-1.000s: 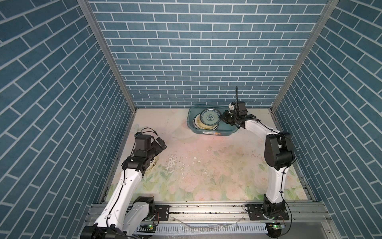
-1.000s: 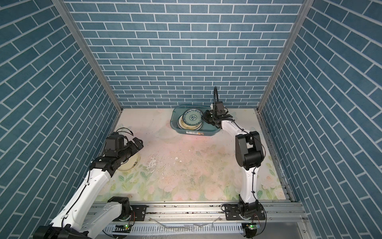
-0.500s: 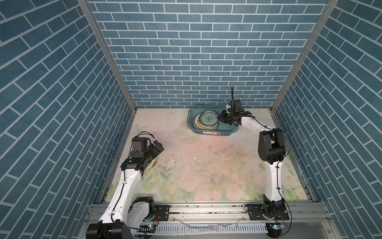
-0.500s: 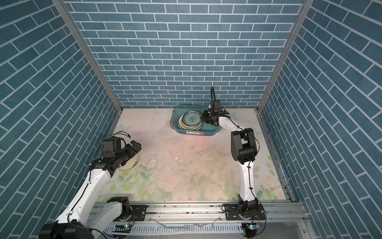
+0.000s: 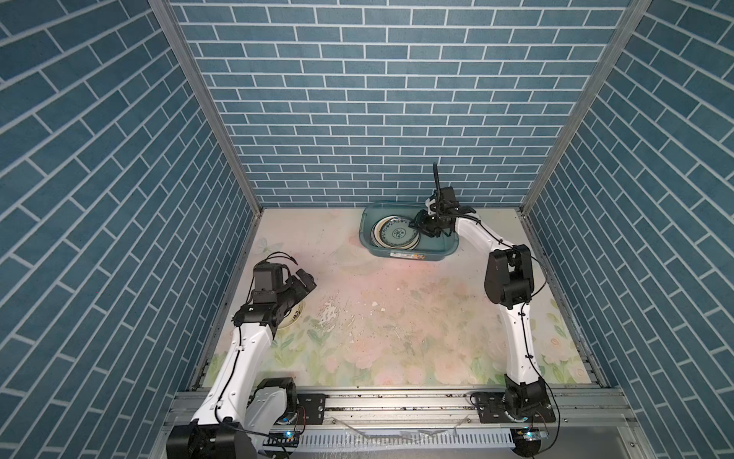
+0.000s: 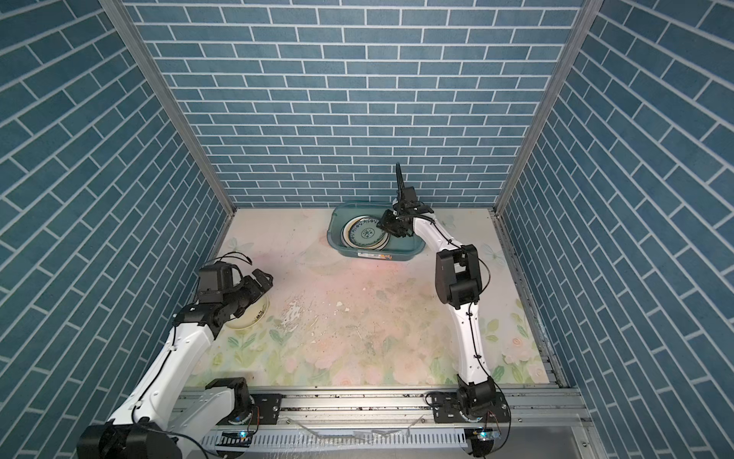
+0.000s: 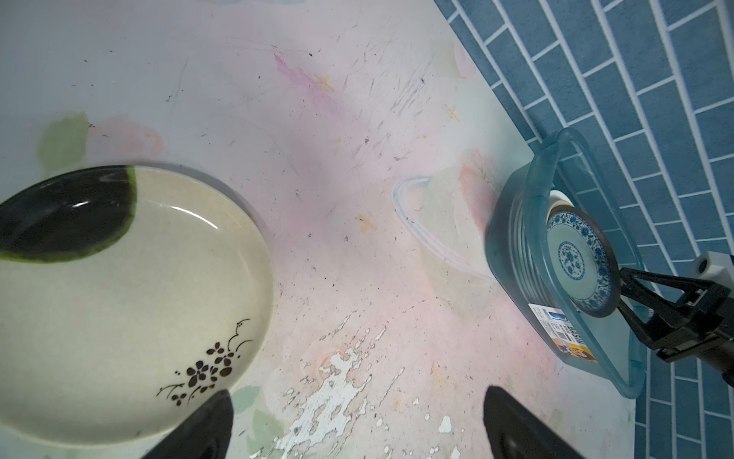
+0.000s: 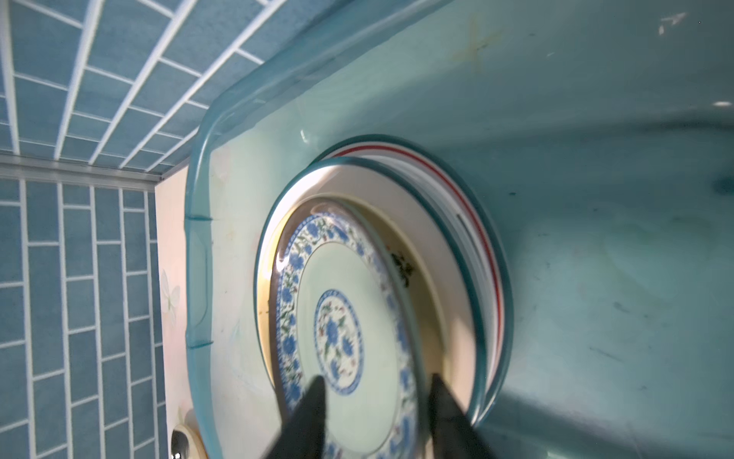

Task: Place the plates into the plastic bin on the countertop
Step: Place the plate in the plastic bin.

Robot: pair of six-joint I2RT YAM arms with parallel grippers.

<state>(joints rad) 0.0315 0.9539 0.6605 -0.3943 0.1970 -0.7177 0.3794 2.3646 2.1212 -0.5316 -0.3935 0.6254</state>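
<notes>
Top views high, angled down; wrist views close; all share bin [image 5: 377, 251].

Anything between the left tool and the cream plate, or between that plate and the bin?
Nothing visible. The open left tool hangs by the cream plate, gap clear. Bare countertop runs from plate to plastic bin. The right tool, though, sits inside the bin at the topmost floral plate.

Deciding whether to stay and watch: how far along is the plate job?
Done: a stack of plates sits in the bin, floral plate on top. In hand: the right gripper, jaws apart, straddles that plate's rim. Left: the cream plate on the countertop, near the open left gripper.
</notes>
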